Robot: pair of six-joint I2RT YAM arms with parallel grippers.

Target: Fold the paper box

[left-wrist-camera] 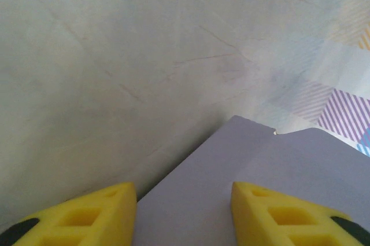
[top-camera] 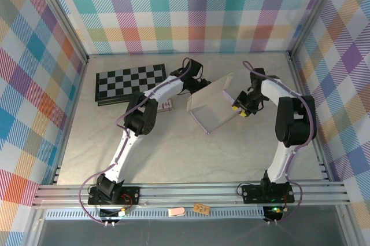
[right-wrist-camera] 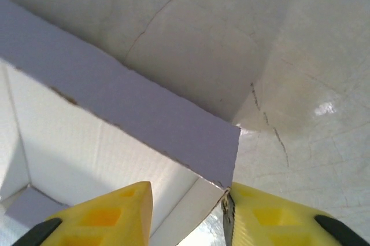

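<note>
The paper box (top-camera: pixel 211 107), lavender outside and cream-white inside, stands half raised at the middle of the table. My left gripper (top-camera: pixel 201 82) is at its far left edge. In the left wrist view a flat lavender panel of the box (left-wrist-camera: pixel 260 165) lies between and beyond the spread yellow fingers of that gripper (left-wrist-camera: pixel 182 191), which is open. My right gripper (top-camera: pixel 238 107) is at the box's right side. Its jaws (right-wrist-camera: pixel 189 191) straddle a corner of the box wall (right-wrist-camera: pixel 144 113). The right finger (right-wrist-camera: pixel 266 211) touches the card's edge and the left finger stands off it, so it is open.
A black-and-white checkerboard (top-camera: pixel 130 81) lies at the back left. A small patterned card pack (top-camera: pixel 167 105) sits beside the left arm, just in front of the board. Plaid walls and metal frame posts close in the table on three sides.
</note>
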